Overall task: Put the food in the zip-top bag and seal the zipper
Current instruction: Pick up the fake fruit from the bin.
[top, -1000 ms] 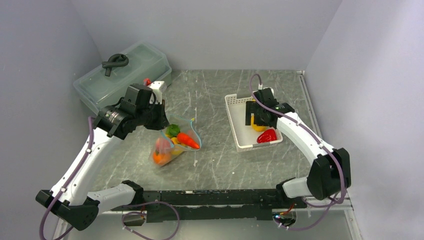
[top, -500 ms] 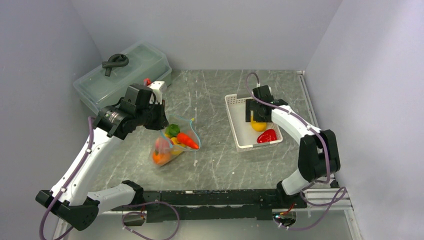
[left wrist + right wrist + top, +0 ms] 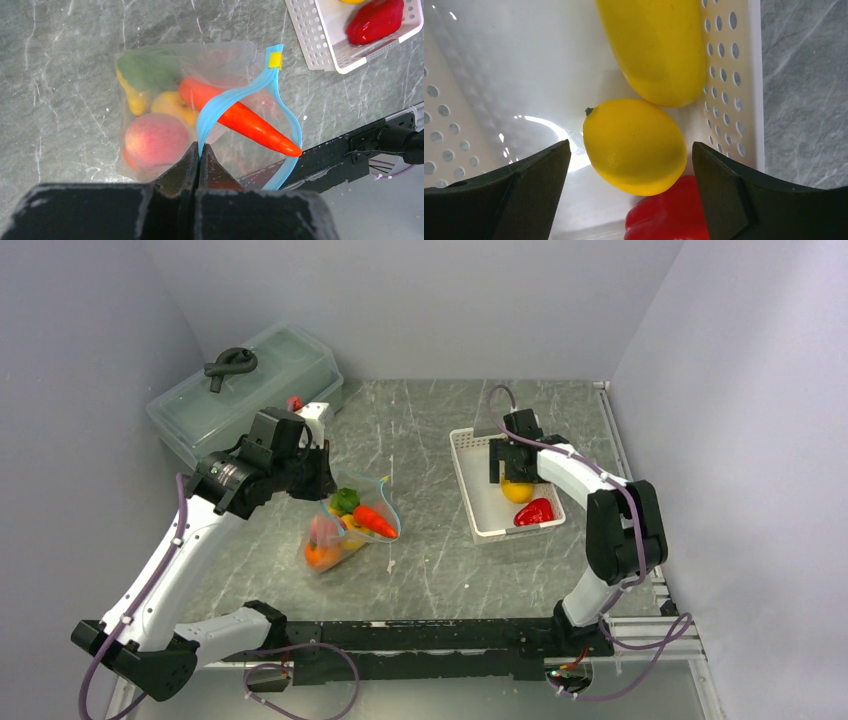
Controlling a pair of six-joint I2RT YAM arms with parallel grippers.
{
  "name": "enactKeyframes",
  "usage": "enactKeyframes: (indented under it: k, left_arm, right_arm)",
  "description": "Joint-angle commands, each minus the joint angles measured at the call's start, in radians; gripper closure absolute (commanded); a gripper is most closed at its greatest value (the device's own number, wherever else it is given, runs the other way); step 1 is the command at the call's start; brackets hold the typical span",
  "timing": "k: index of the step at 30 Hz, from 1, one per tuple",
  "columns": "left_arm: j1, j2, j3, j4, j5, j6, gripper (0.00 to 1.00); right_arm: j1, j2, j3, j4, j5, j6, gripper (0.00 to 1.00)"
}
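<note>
The clear zip-top bag (image 3: 200, 95) lies at table centre-left (image 3: 350, 525), its mouth held open. It holds a carrot (image 3: 240, 117), a pink peach (image 3: 155, 140), yellow pieces and a green piece (image 3: 147, 70). My left gripper (image 3: 199, 149) is shut on the teal-blue zipper (image 3: 235, 97) at the near lip. My right gripper (image 3: 630, 150) is open above the white basket (image 3: 475, 502), its jaws either side of a yellow lemon (image 3: 634, 145). A long yellow fruit (image 3: 656, 47) and a red pepper (image 3: 669, 212) lie beside the lemon.
A large translucent lidded box (image 3: 245, 390) with a dark handle stands at the back left. The white basket's perforated wall (image 3: 729, 75) is close to my right jaw. Grey walls enclose the marbled table (image 3: 430, 560) on three sides.
The right arm's elbow has swung in toward the basket and its gripper has settled lower over the lemon. The left gripper and the bag have not moved.
</note>
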Motion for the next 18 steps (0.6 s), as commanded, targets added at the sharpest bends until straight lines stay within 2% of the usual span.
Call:
enactKeyframes:
  k: [1, 11, 18]
  left_arm:
    - [-0.002, -0.023, 0.039, 0.023, 0.0, -0.004, 1.0]
    - [-0.003, -0.062, 0.027, 0.008, -0.007, -0.02, 1.0]
    - [-0.002, -0.079, 0.013, 0.003, -0.008, -0.029, 1.0]
  right_arm:
    - [-0.008, 0.008, 0.033, 0.033, 0.002, -0.011, 0.06]
    - [-0.008, 0.026, 0.024, 0.038, 0.014, -0.015, 0.14]
    - [-0.008, 0.024, 0.029, 0.029, -0.006, -0.017, 0.28]
